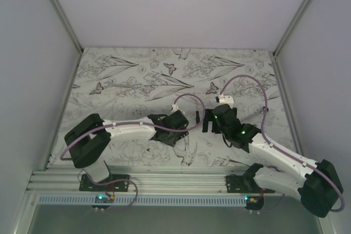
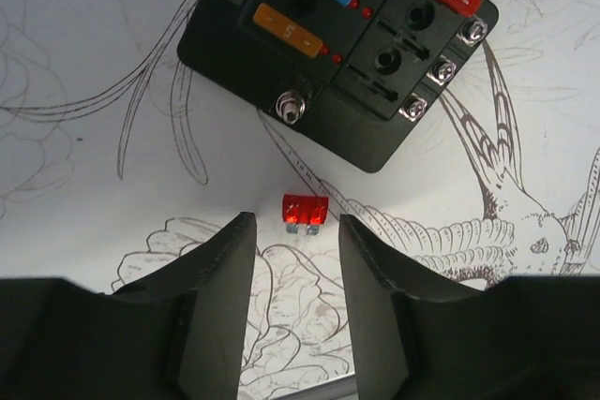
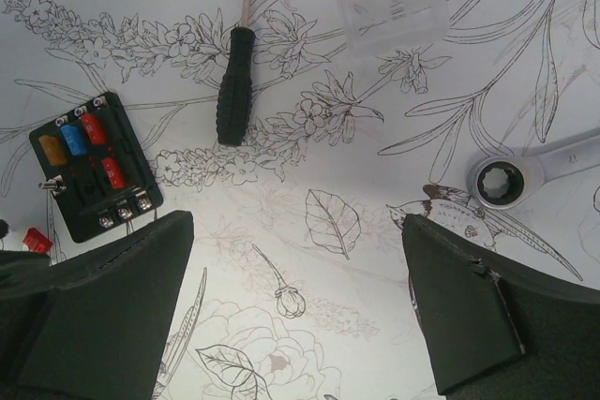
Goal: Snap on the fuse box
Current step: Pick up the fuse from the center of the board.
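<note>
The fuse box (image 2: 337,44) lies flat and uncovered on the bench (image 2: 94,185), just ahead of the left gripper (image 2: 296,245). It is a black block with screw terminals along its edges. A blue 15, an orange 5 and two red blade fuses are seated, and other slots are empty. A loose red fuse (image 2: 305,210) rests between box and gripper, whose jaws stand apart and hold nothing. The right gripper (image 3: 295,231) hangs wide open and empty too. In its view a clear plastic cover (image 3: 392,2) lies well apart from the box, past a black-handled screwdriver (image 3: 236,81); a ratchet wrench (image 3: 511,175) sits to the right. The snap-on looks not yet begun. The next move probably calls for closing the left gripper on the loose red fuse and taking it to the box.
</note>
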You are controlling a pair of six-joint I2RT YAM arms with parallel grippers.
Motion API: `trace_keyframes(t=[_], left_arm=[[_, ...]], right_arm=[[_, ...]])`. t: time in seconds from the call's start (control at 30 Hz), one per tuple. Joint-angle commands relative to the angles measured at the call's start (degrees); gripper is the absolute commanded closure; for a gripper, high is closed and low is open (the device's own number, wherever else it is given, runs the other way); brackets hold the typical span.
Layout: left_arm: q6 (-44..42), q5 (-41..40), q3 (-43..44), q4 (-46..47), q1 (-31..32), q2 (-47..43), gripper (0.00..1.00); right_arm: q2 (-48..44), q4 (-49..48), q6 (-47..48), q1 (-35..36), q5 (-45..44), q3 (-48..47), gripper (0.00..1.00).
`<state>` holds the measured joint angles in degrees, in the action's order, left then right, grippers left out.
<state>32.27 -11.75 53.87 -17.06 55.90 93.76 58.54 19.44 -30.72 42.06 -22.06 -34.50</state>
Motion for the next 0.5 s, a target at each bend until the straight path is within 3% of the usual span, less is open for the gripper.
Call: trace_keyframes(t=[0.0,0.23,0.47], left_arm=[[0.0,1.0,1.8,0.1,0.4,2.9,0.59],[0.2,1.2,2.0,0.1,0.2,4.0,0.68],[1.9,2.2,2.0,-0.6,-0.6,4.8,0.69]], right_arm=[[-0.5,-2.0,-1.0,-0.6,-1.5,-0.3,0.00],[-1.1,-2.0,-0.8,-0.6,-1.5,0.0,0.00],[-1.3,-2.1,-1.0,-0.6,-1.3,0.0,0.01]])
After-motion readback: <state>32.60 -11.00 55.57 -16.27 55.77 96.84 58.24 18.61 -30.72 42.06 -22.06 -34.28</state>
